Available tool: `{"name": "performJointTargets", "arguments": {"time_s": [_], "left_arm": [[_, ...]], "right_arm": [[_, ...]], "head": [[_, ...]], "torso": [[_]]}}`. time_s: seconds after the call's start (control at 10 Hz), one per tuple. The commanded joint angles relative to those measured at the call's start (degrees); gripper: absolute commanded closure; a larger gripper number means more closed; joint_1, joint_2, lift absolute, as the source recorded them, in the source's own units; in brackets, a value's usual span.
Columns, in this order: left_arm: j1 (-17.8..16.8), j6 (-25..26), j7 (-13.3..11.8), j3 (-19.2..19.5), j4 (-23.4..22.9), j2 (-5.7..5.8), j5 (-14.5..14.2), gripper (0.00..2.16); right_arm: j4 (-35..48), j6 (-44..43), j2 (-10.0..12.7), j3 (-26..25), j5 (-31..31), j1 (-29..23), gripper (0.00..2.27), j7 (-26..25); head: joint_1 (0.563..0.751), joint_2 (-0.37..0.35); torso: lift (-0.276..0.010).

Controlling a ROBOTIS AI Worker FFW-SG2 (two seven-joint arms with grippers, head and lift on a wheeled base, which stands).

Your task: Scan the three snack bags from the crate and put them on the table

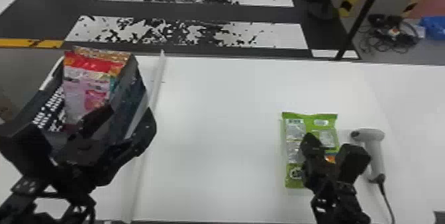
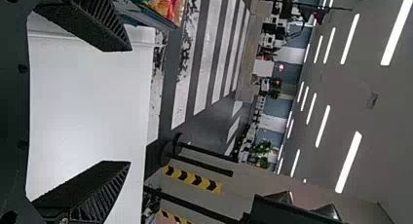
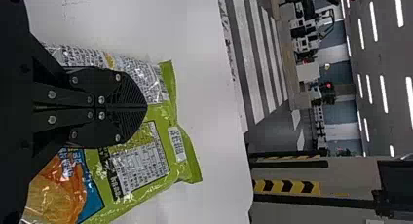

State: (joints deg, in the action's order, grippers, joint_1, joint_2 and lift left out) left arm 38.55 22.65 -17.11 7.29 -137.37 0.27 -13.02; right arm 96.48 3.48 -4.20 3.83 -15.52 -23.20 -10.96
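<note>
1. Two flat fingers of the right end effector (image 3: pixel 146 107) meet at their tips with nothing between them, over the green snack bag (image 1: pixel 311 119). The bag lies flat on the bench (image 1: pixel 215 124), its printed panels and white label upward, presumably so the code can be reached.

2. The left end effector (image 2: pixel 130 106) has its fingers spread wide and empty. It stands at the near end of the crate (image 1: pixel 39 102), probably where it can go for the next bag.

3. The scanner (image 1: pixel 367 135) lies just beside the green bag, handle toward the robot (handy for the right arm, I'd judge), with its cable (image 1: pixel 387 196) trailing to the near side.

4. In the crate, a red-and-pink bag (image 1: pixel 76 97) leans upright before a gold-topped one (image 1: pixel 102 52); standing on end likely leaves their upper edges easy to pinch.

5. The left arm covers part of the crate and the front bag's foot. The right arm hides some of the green bag. Whether that bag has been scanned, I cannot tell, and its print is too blurred to pick out a code.
</note>
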Motion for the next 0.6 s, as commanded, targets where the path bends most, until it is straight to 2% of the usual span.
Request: {"name": "performJointTargets", "arguments": {"time_s": [0.0,0.5], "left_arm": [[-0.1,-1.1,0.0,0.0,0.4,0.35,-0.5,0.03],[-0.1,-2.5,-0.2,0.9,1.1,0.44,-1.7,0.03]], "right_arm": [[0.3,-1.1,0.4,0.0,-0.5,-1.0,2.25,0.0],[0.2,-3.0,0.2,1.6,-0.7,-1.7,2.25,1.2]], "head": [[0.695,-0.052],[0.695,-0.027]], "torso": [[-0.094],[-0.094]]}}
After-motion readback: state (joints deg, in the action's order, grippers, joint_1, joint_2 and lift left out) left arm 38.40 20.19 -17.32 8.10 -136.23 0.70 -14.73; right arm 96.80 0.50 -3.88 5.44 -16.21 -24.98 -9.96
